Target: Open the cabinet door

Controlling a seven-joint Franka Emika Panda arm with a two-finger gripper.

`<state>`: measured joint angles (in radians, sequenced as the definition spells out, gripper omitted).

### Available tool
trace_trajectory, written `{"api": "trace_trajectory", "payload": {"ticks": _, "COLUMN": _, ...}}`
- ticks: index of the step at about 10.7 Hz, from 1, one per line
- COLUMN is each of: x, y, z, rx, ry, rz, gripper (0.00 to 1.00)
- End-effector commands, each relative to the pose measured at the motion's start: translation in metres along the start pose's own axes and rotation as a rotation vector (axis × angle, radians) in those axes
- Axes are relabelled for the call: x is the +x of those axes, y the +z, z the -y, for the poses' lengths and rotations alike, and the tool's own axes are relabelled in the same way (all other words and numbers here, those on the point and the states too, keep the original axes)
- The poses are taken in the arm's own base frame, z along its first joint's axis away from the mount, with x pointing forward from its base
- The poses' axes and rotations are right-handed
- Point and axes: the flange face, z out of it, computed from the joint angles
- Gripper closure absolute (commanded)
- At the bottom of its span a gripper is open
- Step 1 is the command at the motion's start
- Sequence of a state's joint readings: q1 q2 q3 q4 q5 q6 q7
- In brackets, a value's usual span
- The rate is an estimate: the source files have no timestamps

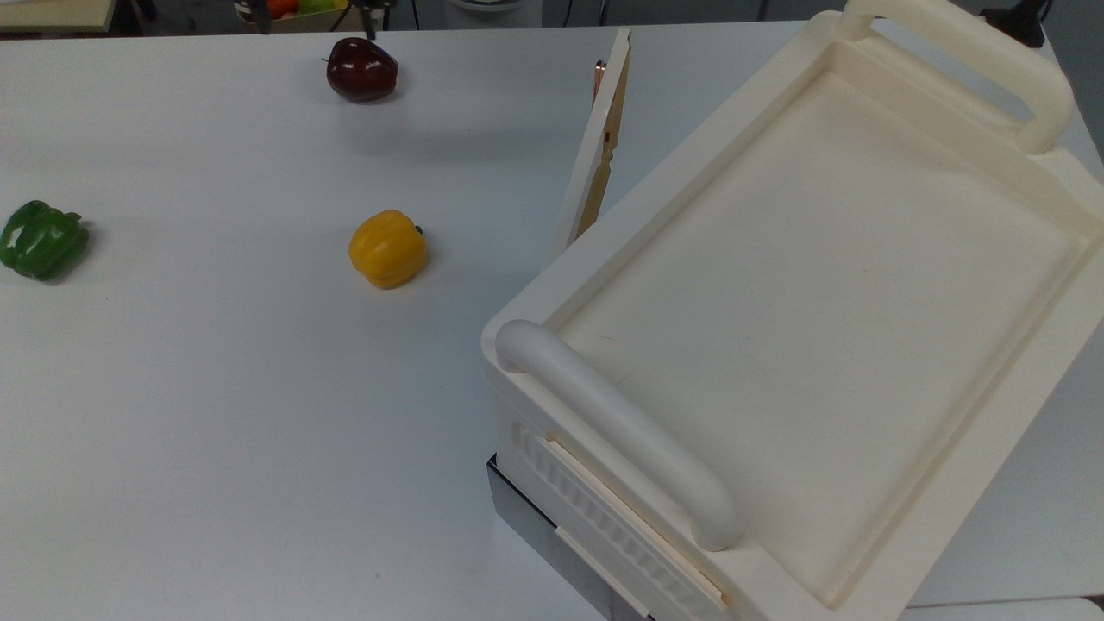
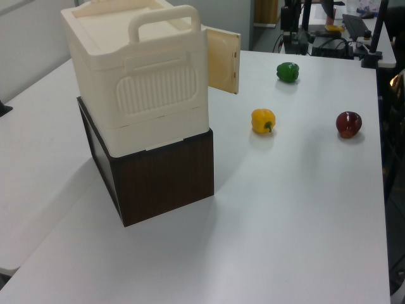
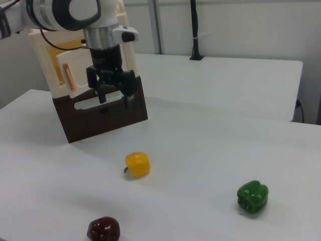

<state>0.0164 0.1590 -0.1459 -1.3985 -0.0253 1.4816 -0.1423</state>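
Gripper (image 3: 112,92) hangs upper left in the right view, fingers apart, holding nothing, clear of the table. Risk: any sweep toward frame left could knock the cabinet door (image 3: 64,70) back shut. Door stands ajar just left of the gripper, copper piece on its free edge.

Cream cabinet (image 2: 136,76) ribbed on one side over its dark brown wood-grain base (image 2: 158,177), my black gripper (image 3: 111,90), yellow pepper (image 1: 387,248), green pepper (image 1: 40,240), dark red apple (image 1: 361,69), white table (image 1: 216,388)
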Motion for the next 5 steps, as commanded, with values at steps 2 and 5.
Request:
{"api": "trace_trajectory", "payload": {"ticks": 2, "x": -0.015, "y": -0.004, "z": -0.034, "rx": 0.0, "ry": 0.124, "rz": -0.011, "gripper": 0.0}}
{"api": "trace_trajectory", "payload": {"ticks": 5, "x": -0.019, "y": 0.005, "z": -0.026, "rx": 0.0, "ry": 0.16, "rz": 0.007, "gripper": 0.0}}
